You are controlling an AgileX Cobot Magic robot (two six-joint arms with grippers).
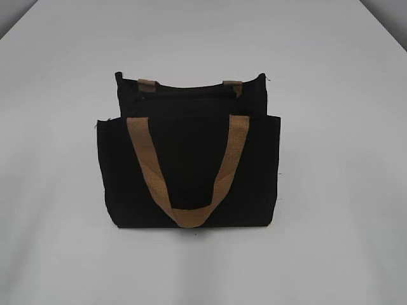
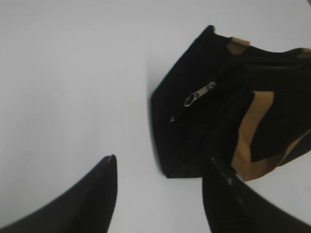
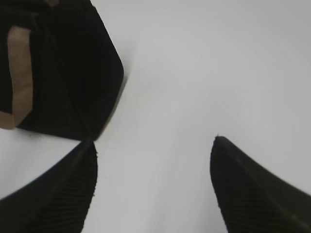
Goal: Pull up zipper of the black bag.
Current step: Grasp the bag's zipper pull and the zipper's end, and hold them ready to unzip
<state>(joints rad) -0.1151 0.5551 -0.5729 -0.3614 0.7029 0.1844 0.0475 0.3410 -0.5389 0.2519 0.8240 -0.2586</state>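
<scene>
Exterior view: one black bag [image 1: 191, 171] mid-table [image 1: 57, 127], two tan handles [image 1: 191, 171]. One zipper [image 2: 201, 109] with pull tab [image 2: 199, 93] on top edge. Left gripper [image 2: 160, 182] and right gripper [image 3: 153, 160]: fingers apart, holding nothing.

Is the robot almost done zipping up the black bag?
Not yet. Nothing looks done: the black bag lies alone on the table, and its zipper pull hangs loose, untouched. In hand: the left claw hovers open near that end; the right claw is open beside the other. Left: grabbing the pull and sliding it along.
</scene>
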